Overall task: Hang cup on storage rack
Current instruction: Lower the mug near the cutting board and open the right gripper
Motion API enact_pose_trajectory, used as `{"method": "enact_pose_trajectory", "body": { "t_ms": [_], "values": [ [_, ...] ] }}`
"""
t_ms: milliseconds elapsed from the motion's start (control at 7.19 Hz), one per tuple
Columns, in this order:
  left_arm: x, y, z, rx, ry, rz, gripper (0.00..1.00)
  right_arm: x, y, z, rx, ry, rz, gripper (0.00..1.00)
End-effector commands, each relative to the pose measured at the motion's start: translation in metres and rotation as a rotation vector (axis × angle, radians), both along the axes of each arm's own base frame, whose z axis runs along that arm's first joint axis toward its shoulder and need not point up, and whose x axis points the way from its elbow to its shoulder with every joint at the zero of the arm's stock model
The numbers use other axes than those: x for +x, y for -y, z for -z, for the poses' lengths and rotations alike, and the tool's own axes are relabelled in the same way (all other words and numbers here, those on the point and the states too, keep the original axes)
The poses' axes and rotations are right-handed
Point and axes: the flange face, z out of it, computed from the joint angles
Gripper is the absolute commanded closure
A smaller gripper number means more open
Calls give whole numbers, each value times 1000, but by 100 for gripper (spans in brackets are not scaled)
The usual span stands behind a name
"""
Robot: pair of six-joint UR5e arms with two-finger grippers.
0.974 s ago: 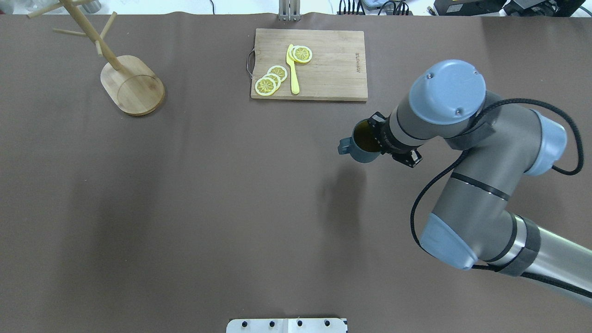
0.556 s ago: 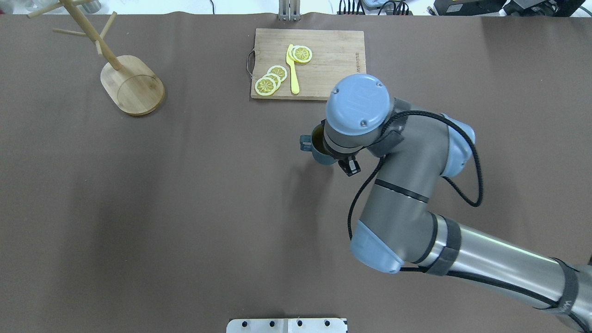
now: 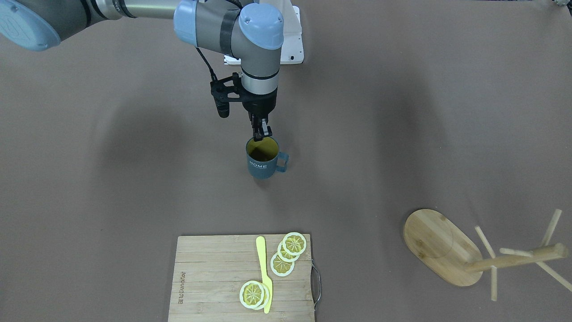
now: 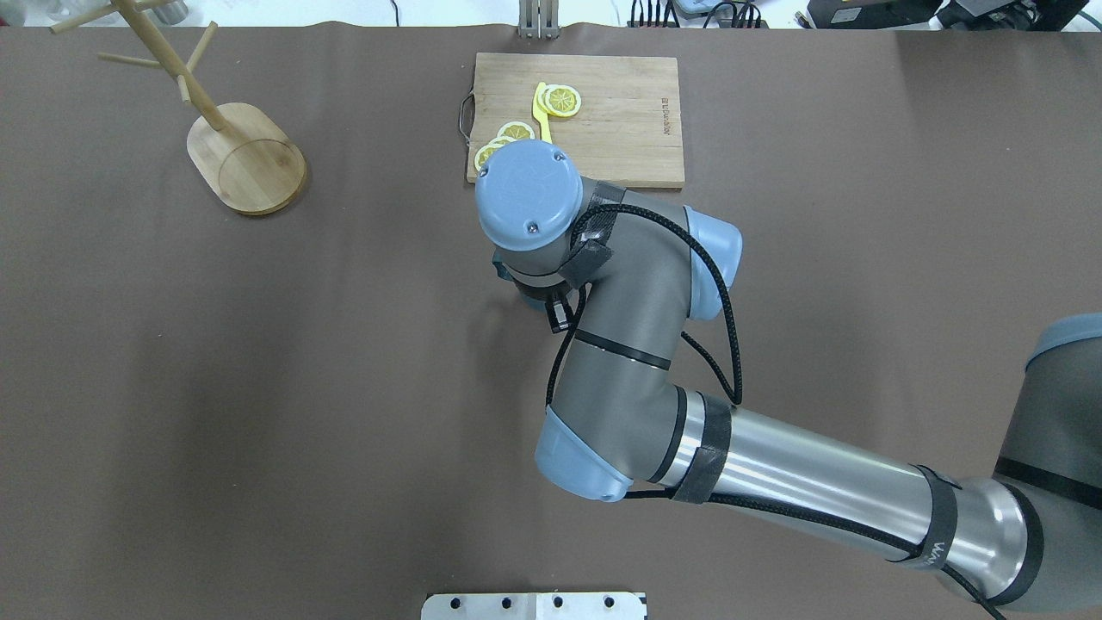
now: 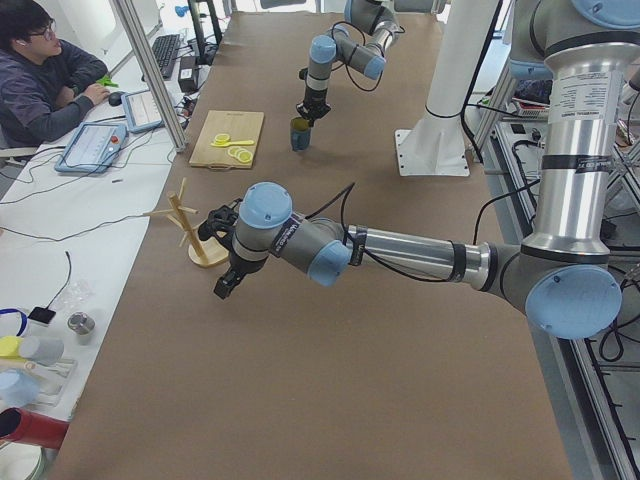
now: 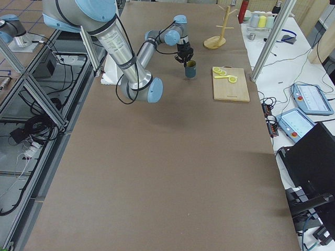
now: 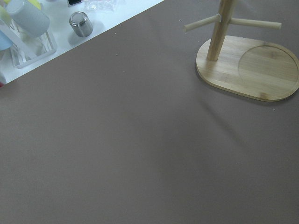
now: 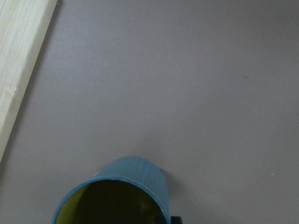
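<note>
right gripper (image 3: 261, 133): fingers pinch the cup (image 3: 263, 163) by its rim; cup upright beneath them; storage rack (image 3: 440, 248) well apart from them | left gripper (image 5: 222, 288): near the storage rack; fingers' state cannot be told

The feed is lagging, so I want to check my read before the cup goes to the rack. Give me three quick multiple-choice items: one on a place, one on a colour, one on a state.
1. Where is the cup?
A) on the cutting board
B) on a peg of the storage rack
C) at the bare table, between the board and the robot's base

2. What colour is the cup's inside?
A) white
B) yellow
C) red

3. The right gripper is:
A) open, well above the cup
B) shut on the cup's rim
C) out of view

Answers:
1. C: the front-facing view shows it apart from both board and rack.
2. B: yellow shows inside the rim.
3. B: its fingers pinch the rim on the robot's side.
</note>
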Motion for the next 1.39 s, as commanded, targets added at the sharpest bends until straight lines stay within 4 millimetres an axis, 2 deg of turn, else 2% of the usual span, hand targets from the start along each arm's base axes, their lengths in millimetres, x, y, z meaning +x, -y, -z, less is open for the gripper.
{"method": "enact_pose_trajectory", "body": {
  "t_ms": [0, 139, 278, 417, 556, 695, 835, 974, 1113, 1252],
  "values": [
    [1, 0, 1, -5, -4, 5, 1, -23, -5, 11, -12, -9, 11, 85],
    [1, 1, 2, -4, -4, 5, 1, -32, -2, 18, -7, -18, 23, 74],
    [1, 2, 1, -5, -4, 5, 1, -31, -2, 17, 21, -27, 60, 2],
    [2, 2, 2, -4, -3, 4, 1, -25, 6, 11, 64, -51, 109, 0],
    [2, 2, 2, -4, -4, 3, 1, 1, 25, 8, 120, -57, 149, 0],
    [2, 2, 2, -8, -7, 6, 1, 43, 29, -9, 223, -67, 228, 0],
    [3, 2, 4, -15, -15, 14, 1, 98, 29, -43, 313, -107, 313, 0],
    [3, -1, 6, 10, -20, 15, 1, 147, 42, -66, 365, -121, 377, 0],
    [9, -4, 10, 60, -31, 10, 1, 188, 62, -94, 392, -131, 462, 0],
    [27, -6, 23, 81, -83, 20, 1, 229, 72, -123, 468, -156, 582, 0]
  ]
}}
